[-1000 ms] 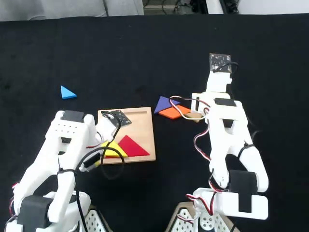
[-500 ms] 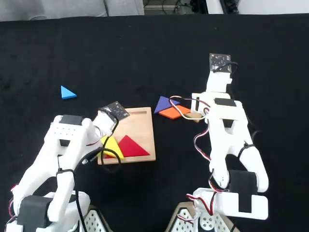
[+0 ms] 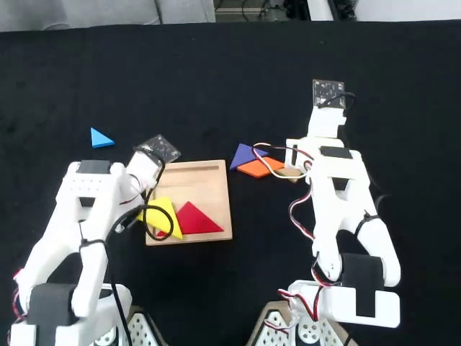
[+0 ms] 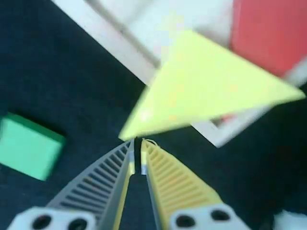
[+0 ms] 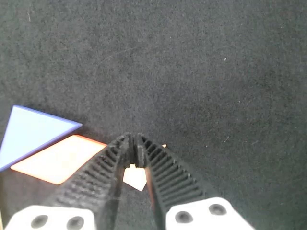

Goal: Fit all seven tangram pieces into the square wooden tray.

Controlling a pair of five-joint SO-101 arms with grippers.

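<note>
High view | black table (image 3: pixel 216 86) bears wooden tray (image 3: pixel 205 180) | cables (image 3: pixel 248 9) behind

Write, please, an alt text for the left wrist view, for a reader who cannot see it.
The left gripper, fingers closed, pinches one corner of a yellow triangle that reaches across the rim of the wooden tray. A red piece lies in the tray, and a green square lies on the black table outside it.
</note>
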